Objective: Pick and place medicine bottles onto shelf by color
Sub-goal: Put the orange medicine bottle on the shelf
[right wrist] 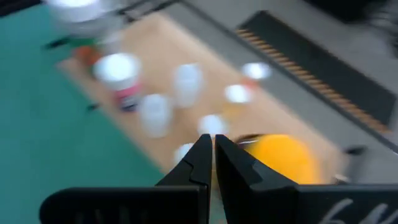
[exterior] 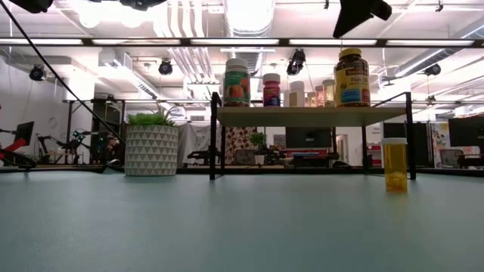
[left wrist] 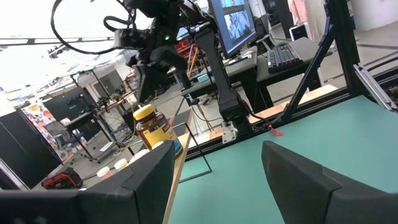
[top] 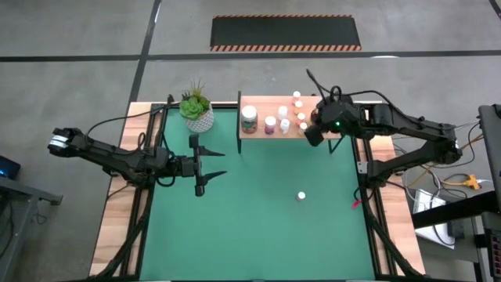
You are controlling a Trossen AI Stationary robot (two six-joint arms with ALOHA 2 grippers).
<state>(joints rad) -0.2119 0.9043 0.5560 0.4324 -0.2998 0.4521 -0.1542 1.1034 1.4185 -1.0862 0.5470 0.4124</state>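
Observation:
The shelf [top: 261, 103] stands at the table's far edge with several medicine bottles on it: a green-labelled one [top: 249, 117], a pink one [top: 270, 124] and small white-capped ones [top: 285, 113]. The amber yellow-lidded jar [right wrist: 280, 155] stands at the shelf's right end, just below my right gripper [right wrist: 213, 146], which is shut, clear of it and pointing slantwise down. One orange, white-capped bottle [exterior: 394, 165] stands upright on the green mat [top: 300, 197]. My left gripper [left wrist: 217, 168] hovers open and level over the table's left part [top: 211, 164], with nothing between its fingers.
A green plant in a white pot [top: 196, 110] stands at the far edge, left of the shelf. The green mat [top: 258, 227] between the arms and toward the near edge holds only the single bottle. Black frame rails run along both table sides.

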